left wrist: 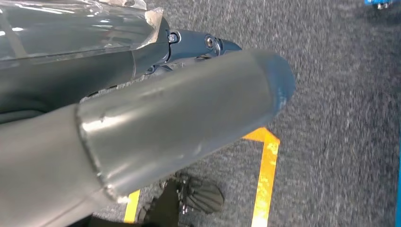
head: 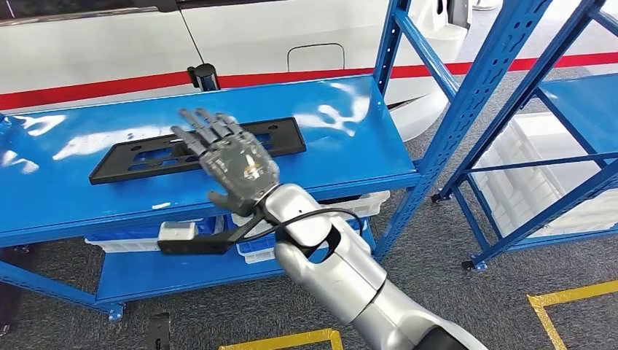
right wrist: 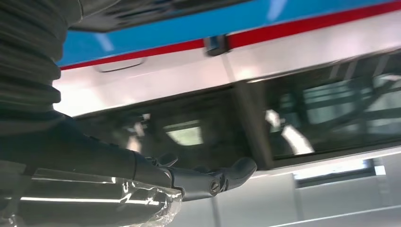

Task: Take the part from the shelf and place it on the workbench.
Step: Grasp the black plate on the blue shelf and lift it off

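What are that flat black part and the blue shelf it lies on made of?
The black part looks like moulded plastic: matte, thin, with cut-out slots and no shine, though coated metal is possible. The blue shelf looks like painted sheet steel: glossy, mirroring the lights, on perforated blue uprights. The right hand hovers open above the part.

Part (head: 197,149) lies flat on top shelf (head: 350,138), centre-left of the head view. Right hand (head: 226,157) is placed over the part's middle, fingers spread, arm entering from lower right. Bins (head: 120,240) are seen on the lower shelf beneath. A vehicle body (head: 255,44) stands behind, along the upper frame. A second rack (head: 525,95) stands at right, with crates (head: 539,175) in it.
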Controlling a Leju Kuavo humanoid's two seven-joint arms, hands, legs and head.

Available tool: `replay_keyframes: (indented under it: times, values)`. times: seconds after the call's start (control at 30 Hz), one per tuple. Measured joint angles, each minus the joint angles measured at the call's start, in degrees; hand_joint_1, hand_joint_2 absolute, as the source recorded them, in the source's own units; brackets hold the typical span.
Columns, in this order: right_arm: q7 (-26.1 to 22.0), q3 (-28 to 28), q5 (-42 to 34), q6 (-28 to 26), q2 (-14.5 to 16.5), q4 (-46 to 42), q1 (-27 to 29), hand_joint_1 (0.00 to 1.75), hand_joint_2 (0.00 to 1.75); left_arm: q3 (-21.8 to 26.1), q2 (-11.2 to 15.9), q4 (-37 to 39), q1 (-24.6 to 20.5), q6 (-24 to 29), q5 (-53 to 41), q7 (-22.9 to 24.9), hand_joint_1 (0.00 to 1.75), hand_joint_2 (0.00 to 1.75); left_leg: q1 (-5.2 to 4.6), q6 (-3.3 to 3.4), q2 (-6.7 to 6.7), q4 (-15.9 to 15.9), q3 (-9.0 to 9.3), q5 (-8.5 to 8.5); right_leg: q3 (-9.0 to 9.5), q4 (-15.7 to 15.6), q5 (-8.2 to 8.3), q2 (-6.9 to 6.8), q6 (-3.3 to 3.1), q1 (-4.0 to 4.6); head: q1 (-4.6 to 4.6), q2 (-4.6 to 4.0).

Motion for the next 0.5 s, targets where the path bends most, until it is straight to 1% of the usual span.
replay_keyframes:
  times: [0.1, 0.17, 0.27, 0.3, 0.4, 0.43, 0.5]
  values:
    - [-0.2, 5.9, -2.2, -1.0, 1.9, 1.6, 0.5, 0.0, 0.0, 0.5, 0.4, 0.0, 0.7, 0.1, 0.7, -1.6, 0.0, 0.0, 0.12, -0.06, -0.01, 0.0, 0.01, -0.03, 0.03, 0.0, -0.06, 0.0, -0.08, 0.02, 0.01, 0.0]
    - [0.4, 8.3, -7.4, -2.6, 2.5, 2.6, 0.5, 0.0, 0.0, 1.1, 0.6, 0.0, 1.0, 0.2, 1.5, -2.5, 0.0, 0.0, 0.18, -0.08, -0.01, 0.0, 0.01, -0.04, 0.07, 0.0, -0.08, 0.0, -0.13, 0.03, 0.02, 0.0]
    - [1.6, 9.8, -19.5, -5.8, 3.0, 4.1, -0.4, 0.0, 0.0, 2.3, 0.9, 0.1, 1.6, 0.6, 2.8, -3.1, 0.0, 0.0, 0.19, -0.08, 0.0, 0.0, 0.03, -0.04, 0.09, 0.0, -0.07, 0.0, -0.12, 0.03, 0.02, 0.0]
    - [2.0, 10.2, -22.3, -6.9, 3.1, 4.7, -1.1, 0.0, 0.0, 2.7, 1.0, 0.2, 1.9, 0.7, 3.1, -3.2, 0.0, 0.0, 0.19, -0.08, 0.0, 0.0, 0.04, -0.03, 0.1, 0.0, -0.06, 0.0, -0.12, 0.03, 0.02, 0.0]
    - [3.2, 12.0, -25.9, -9.8, 3.1, 6.8, -3.1, 0.0, 0.0, 3.6, 1.2, 0.4, 2.6, 1.0, 3.4, -3.4, 0.0, 0.0, 0.19, -0.08, -0.01, 0.0, 0.06, -0.03, 0.12, 0.0, -0.05, 0.0, -0.1, 0.02, 0.02, 0.0]
    - [3.3, 12.5, -26.3, -10.3, 3.2, 7.3, -3.6, 0.0, 0.0, 3.8, 1.3, 0.4, 2.8, 1.0, 3.5, -3.5, 0.0, 0.0, 0.12, 0.1, -0.05, 0.0, 0.05, -0.11, 0.22, -0.2, 0.02, -0.06, 0.05, -0.13, 0.01, 0.0]
    - [3.5, 13.3, -26.8, -10.7, 3.3, 8.0, -4.3, 0.0, 0.0, 4.1, 1.4, 0.5, 3.0, 1.1, 3.7, -3.5, 0.0, 0.0, 0.33, 0.75, -0.21, -0.8, 0.77, 0.11, 0.47, -0.2, -0.09, -0.18, 0.47, -0.07, 0.01, 0.0]
